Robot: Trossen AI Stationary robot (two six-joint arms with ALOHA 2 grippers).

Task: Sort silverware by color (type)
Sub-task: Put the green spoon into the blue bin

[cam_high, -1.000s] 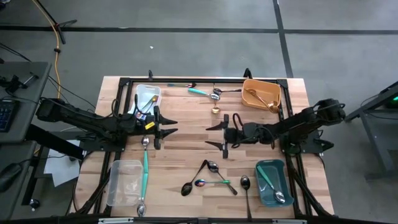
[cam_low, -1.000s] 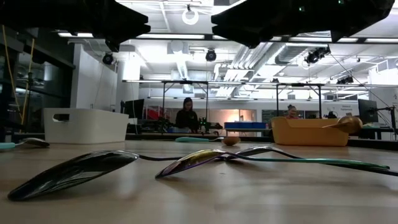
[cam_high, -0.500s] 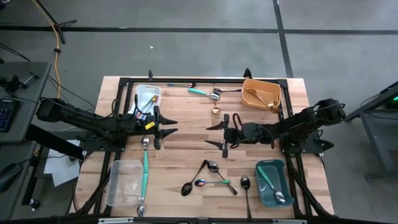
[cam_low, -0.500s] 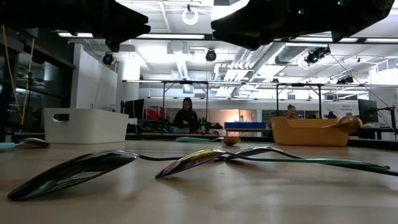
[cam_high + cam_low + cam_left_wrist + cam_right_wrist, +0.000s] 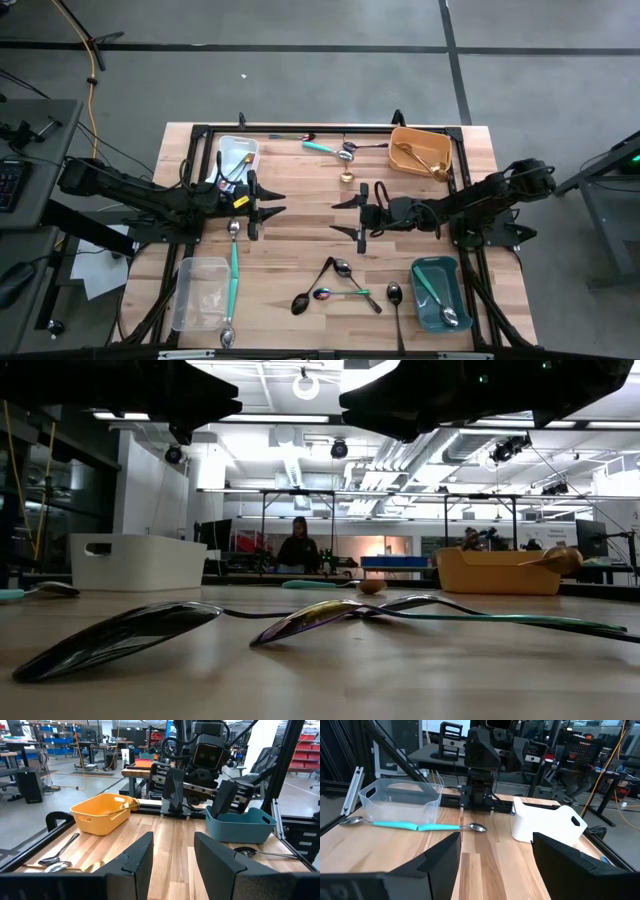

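Left gripper spread, empty, mid-bench. Two teal-handled spoons lie nearest it, just toward front edge, end-to-end, lengthwise front-to-back. Right gripper spread, empty, farther off.

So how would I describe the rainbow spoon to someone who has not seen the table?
Find the teal bin at the table's near right corner. Left of it lies a cluster of dark spoons. The rainbow spoon lies among them, the only one with a shimmering purple-blue bowl.

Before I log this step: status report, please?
Left end effector and right end effector open, empty, mid-table. Slim black, iridescent and teal-handled metal spoons unsorted. Nothing blocking.
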